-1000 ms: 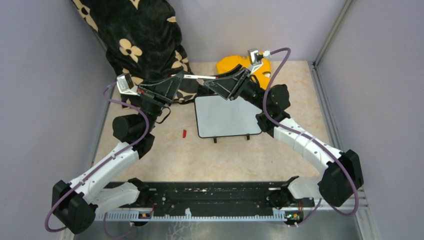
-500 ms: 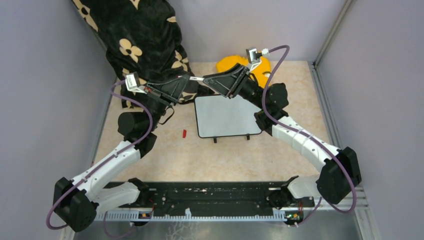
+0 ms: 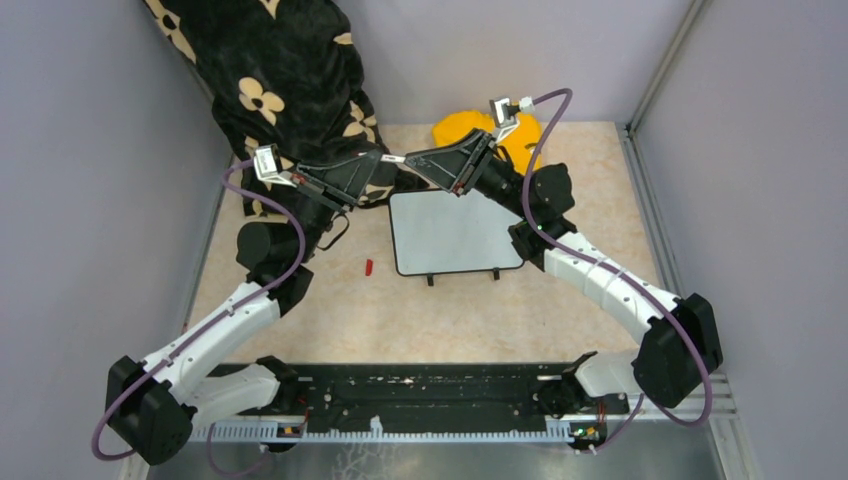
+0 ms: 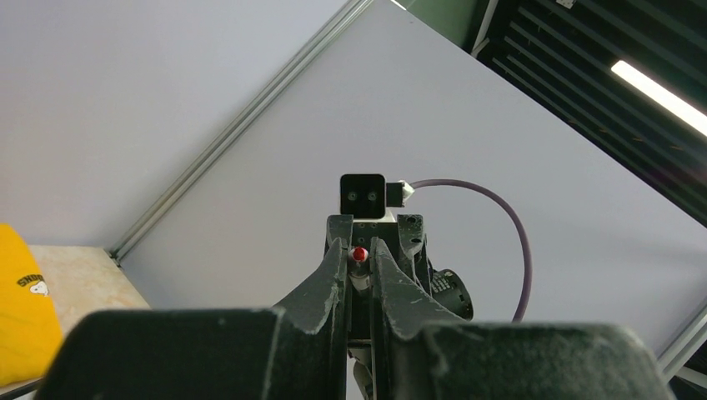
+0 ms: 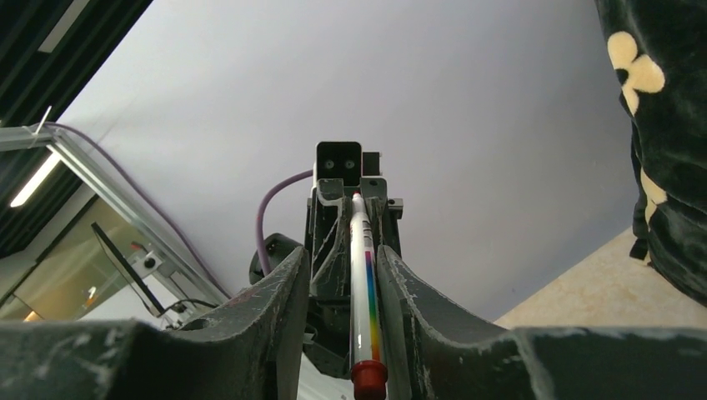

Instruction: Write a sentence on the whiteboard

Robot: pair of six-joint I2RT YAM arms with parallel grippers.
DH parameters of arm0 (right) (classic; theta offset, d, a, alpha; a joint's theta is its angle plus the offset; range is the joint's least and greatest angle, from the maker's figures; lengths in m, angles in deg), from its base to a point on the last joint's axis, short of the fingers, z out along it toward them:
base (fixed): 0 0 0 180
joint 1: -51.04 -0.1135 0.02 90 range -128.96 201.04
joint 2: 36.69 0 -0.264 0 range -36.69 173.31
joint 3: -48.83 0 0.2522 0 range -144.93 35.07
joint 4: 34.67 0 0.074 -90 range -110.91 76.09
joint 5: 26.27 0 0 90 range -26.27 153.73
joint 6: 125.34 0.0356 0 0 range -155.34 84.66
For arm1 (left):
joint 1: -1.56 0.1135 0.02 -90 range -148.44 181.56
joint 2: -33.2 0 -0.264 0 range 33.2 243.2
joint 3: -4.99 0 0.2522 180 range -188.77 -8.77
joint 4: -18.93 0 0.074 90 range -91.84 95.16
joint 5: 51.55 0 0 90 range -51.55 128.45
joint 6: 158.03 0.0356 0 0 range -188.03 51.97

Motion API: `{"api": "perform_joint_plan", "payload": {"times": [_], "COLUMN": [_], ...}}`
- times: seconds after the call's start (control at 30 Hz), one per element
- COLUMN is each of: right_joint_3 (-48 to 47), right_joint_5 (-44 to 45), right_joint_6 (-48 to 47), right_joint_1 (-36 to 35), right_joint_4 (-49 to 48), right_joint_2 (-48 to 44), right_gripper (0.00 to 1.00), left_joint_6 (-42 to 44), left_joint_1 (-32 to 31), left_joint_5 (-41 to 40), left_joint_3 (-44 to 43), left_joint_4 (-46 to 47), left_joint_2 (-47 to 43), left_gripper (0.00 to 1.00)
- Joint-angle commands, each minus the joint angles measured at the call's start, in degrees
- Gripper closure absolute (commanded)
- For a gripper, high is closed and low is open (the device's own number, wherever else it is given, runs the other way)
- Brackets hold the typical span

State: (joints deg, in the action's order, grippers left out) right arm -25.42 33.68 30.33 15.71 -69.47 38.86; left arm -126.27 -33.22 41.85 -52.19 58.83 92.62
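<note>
Above the far edge of the small black-rimmed whiteboard (image 3: 455, 235), flat on the beige bench (image 3: 600, 180), the left pincer (image 4: 358, 247) clamps a slim white marker pen (image 5: 363, 279), the right pincer (image 5: 343, 254) half open around it.

black plush fabric with cream flowers (image 3: 280, 80): draped at far left, lower edge on beige marble-pattern bench (image 3: 450, 320) | crumpled yellow garment (image 3: 458, 128): far edge of bench | small red cap (image 3: 368, 267): lying alone on bench | slim white rainbow-striped marker pen (image 5: 364, 292): raised off bench
</note>
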Motion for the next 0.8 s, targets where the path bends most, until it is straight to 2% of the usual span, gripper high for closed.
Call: {"api": "perform_joint_plan", "payload": {"times": [0.0,0.27,0.6,0.77], "right_joint_3": [-3.0,-2.7,-2.6,-2.4], "right_joint_5": [-0.2,0.5,0.7,0.7], "right_joint_6": [-0.1,-1.4,-1.3,-1.2], "right_joint_1": [0.3,0.3,0.3,0.3], "right_joint_4": [-2.0,0.3,0.6,0.6], "right_joint_2": [-0.8,-1.4,-1.4,-1.4], "right_gripper": [0.67,0.71,0.69,0.63], "left_joint_6": [1.5,2.3,1.8,1.2], "left_joint_1": [-0.2,-0.2,-0.3,-0.2], "left_joint_5": [0.5,1.4,2.6,3.0], "left_joint_3": [-1.7,-2.3,-2.6,-2.7], "left_joint_4": [-3.1,-4.9,-5.7,-5.7], "left_joint_2": [0.3,0.4,0.9,1.0], "left_gripper": [1.0,1.0,1.0,1.0]}}
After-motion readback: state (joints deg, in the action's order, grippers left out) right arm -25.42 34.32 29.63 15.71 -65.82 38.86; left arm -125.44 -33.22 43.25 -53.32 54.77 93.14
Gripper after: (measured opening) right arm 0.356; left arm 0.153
